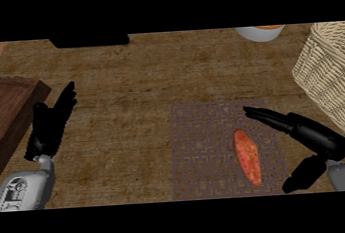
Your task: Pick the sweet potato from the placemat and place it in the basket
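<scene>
placemat (207, 151) holds sweet potato (246, 157) lengthwise, pointing away.

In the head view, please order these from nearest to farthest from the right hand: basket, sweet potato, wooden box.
From the right hand:
1. Sweet potato, just left of it on the placemat.
2. Basket, up at the right edge.
3. Wooden box, far left.

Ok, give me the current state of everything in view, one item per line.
sweet potato: lying lengthwise on the placemat, not held.
placemat: flat on the counter.
basket: at the right edge, partly out of view, inside not visible.
right hand: open, fingers extended just right of the sweet potato, not gripping it.
left hand: open, resting at the left, holding nothing.
</scene>
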Motion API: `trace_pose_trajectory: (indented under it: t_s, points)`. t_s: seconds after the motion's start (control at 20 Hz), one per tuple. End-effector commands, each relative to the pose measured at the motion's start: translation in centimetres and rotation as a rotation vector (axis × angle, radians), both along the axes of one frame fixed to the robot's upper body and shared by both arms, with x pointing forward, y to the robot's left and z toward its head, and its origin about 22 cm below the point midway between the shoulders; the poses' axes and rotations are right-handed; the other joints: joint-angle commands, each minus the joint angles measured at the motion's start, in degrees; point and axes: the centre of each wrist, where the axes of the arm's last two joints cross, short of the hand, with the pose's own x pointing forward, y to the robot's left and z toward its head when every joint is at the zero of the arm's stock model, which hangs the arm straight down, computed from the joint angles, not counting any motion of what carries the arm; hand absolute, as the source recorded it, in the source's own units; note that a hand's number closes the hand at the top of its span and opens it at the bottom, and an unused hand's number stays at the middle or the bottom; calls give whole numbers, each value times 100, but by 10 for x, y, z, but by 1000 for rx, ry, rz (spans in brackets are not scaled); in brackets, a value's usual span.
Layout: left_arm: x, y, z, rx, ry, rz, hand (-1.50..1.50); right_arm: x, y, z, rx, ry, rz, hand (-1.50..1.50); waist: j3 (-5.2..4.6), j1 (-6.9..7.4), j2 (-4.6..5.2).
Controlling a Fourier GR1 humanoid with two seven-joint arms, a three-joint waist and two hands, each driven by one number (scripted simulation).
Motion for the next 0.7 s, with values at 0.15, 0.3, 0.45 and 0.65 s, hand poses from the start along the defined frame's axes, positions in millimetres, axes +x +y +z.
trace_pose_trajectory:
  t_s: [0.15,0.3,0.45,0.65]
  points:
    - [5,-1,13,1,-1,-16,0,5,-5,-16,-23,4,19,-150,2,0,3]
    - [-18,3,-16,-3,-11,-3,0,9,13,-23,-45,40,16,-150,1,15,3]
    - [0,-3,-11,2,-13,-4,0,15,18,-22,-63,55,35,-150,1,0,4]
    - [23,2,16,-7,3,1,0,-5,37,-35,-40,60,35,-150,1,-25,3]
